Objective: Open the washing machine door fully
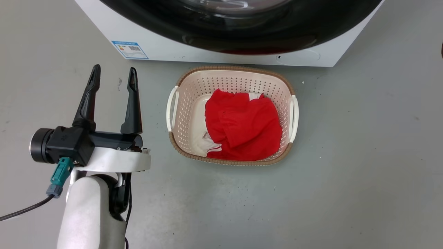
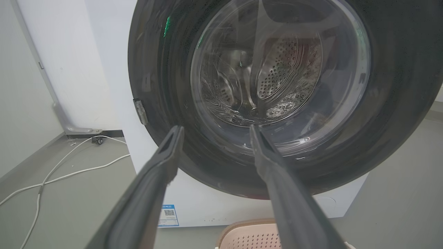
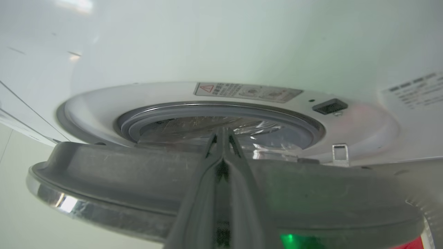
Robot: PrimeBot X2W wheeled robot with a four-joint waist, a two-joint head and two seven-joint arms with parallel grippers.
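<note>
Grey floor [image 1: 363, 155], pale wall [image 2: 20, 86] off to one side. Washing machine door [image 2: 391, 103] sitting on front of washing machine [image 1: 173, 48], only cracked open: gap btw its grey inner side and the white front visible in R wrist view, so nowhere near fully open. Glossy black ring w/ clear glass bowl [image 2: 221, 103] in the middle, perforated drum [image 2: 282, 69] visible thru it. Grey gasket [image 3: 221, 110] round the opening, warning sticker [image 3: 247, 90] just past it, latch slot [image 3: 329, 106] further along the recess.

Right gripper [image 3: 223, 133] at the door's inner edge, fingers pressed together, tips toward the gasket; can't tell if actually touching the door. Left gripper [image 1: 114, 69] well off the door, high over the floor, fingers spread wide, holding nothing, pointed at the machine.

Blue label [image 1: 129, 49] and round cap [image 1: 297, 57] low on the machine front. Beige laundry basket [image 1: 225, 81] on the floor just in front of the machine, red garment [image 1: 242, 126] w/ bits of white bunched up inside.
</note>
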